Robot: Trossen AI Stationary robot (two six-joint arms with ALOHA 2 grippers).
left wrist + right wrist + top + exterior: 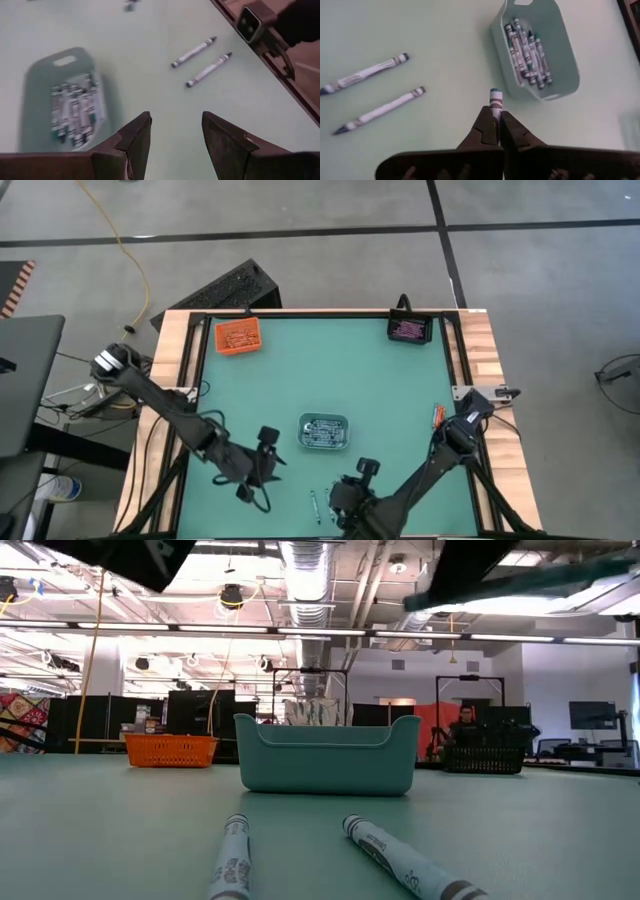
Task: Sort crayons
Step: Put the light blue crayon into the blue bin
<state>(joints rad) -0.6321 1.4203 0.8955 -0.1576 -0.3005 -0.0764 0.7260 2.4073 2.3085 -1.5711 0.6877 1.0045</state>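
- The right pincer [496, 120] hovered over the green desk [300, 380] near its front edge, its fingers clamped on one grey-blue crayon [495, 100] whose end stuck out past the fingertips.
- The left pincer [175, 135] hung above the desk to the left of the grey tray [323, 431], its fingers apart with nothing between them.
- The grey tray sat near the middle of the desk and held a heap of grey-blue crayons [527, 52].
- Two loose crayons [201, 61] lay side by side on the desk in front of the grey tray, close to the front edge, apart from each other and from the tray; in the low view they pointed toward the camera [395, 858].
- An orange tray [238, 337] stood at the far left corner of the desk with orange-red crayons in it.
- A black tray [409, 330] stood at the far right corner and held purple-pink crayons.
- A few small sticks, orange-red and grey-blue, lay side by side at the right rim of the desk, near the right arm's base.
- In the low view, a person [466, 725] showed far off in the room behind the desk.
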